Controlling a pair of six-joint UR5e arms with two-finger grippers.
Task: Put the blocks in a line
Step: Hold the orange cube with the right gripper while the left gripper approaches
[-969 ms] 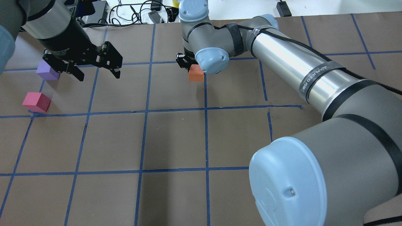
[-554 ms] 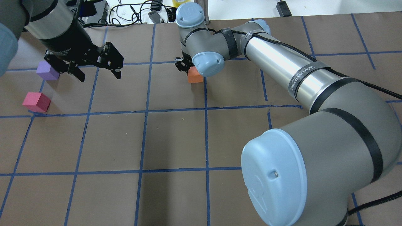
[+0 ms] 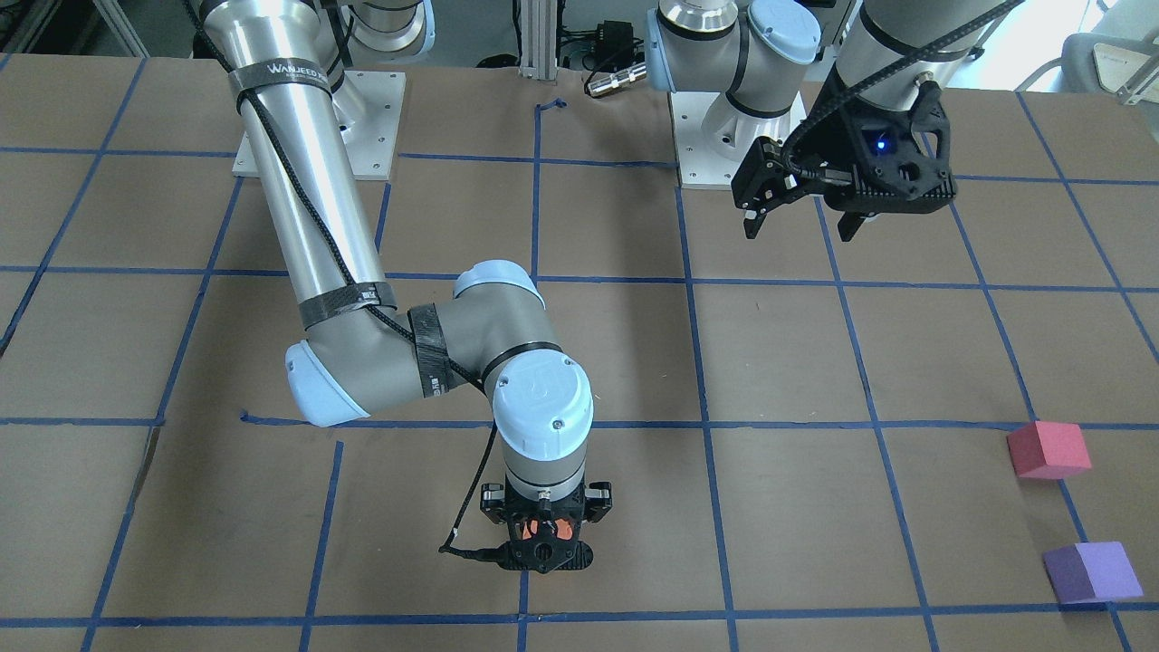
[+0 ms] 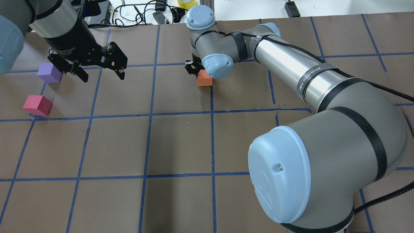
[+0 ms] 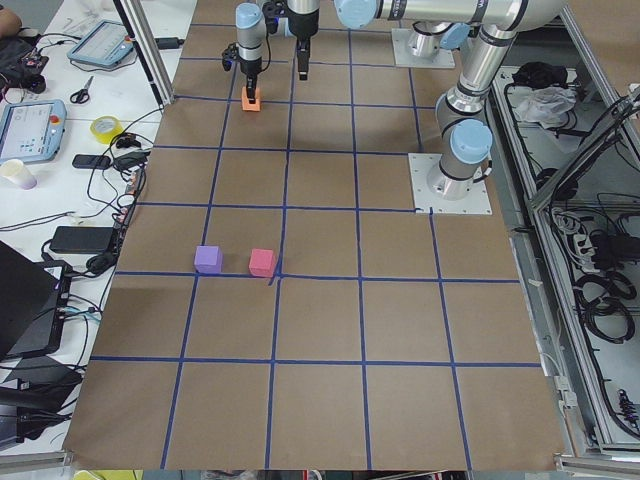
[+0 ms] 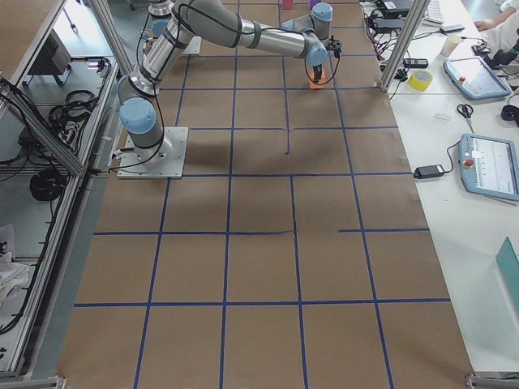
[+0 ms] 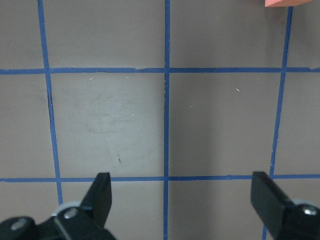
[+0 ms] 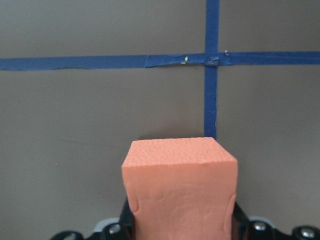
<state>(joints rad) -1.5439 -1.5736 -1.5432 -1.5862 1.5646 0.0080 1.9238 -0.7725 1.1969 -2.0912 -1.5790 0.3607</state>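
Orange block [image 4: 204, 79]: clamped between the fingers of the right gripper [image 3: 543, 532], low over the brown paper [image 4: 181, 142]; whether it touches the paper cannot be told.
Orientation: a cube, so it has no long axis; in the right wrist view its faces sit square to the blue tape lines [image 8: 212, 75].
Tape: one line runs just beside the orange block, and a crossing lies just ahead of it.
Pinkish-red block [image 4: 37, 105] and purple block [image 4: 49, 72]: well apart from the orange block, toward the robot's left, near each other without touching, both flat on the paper.
Left gripper [image 4: 103, 77]: spread wide and empty, hanging above the paper between the orange block and the other two blocks, closer to the pinkish-red one.
In the way: the right arm's wrist joint [image 4: 216, 66] covers part of the orange block in the overhead view.
Cables [image 4: 139, 14]: beyond the orange block, at the far table edge.
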